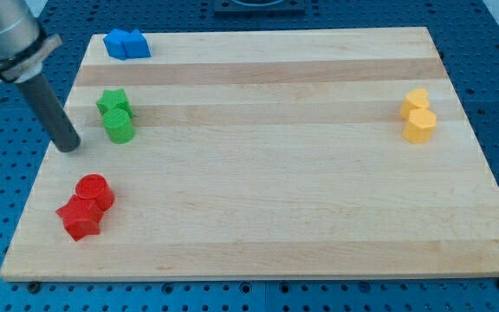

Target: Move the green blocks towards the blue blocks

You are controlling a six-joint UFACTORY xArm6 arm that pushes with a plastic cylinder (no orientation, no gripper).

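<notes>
Two blue blocks sit touching each other at the board's top left corner. Two green blocks stand close together below them: a star-like green block and a green cylinder just under it. My tip rests on the board to the left of the green cylinder and slightly below it, a small gap apart from it. The dark rod rises up and to the left from the tip.
A red cylinder and a red star-like block sit together at the lower left. Two yellow blocks stand at the right. The wooden board lies on a blue perforated table.
</notes>
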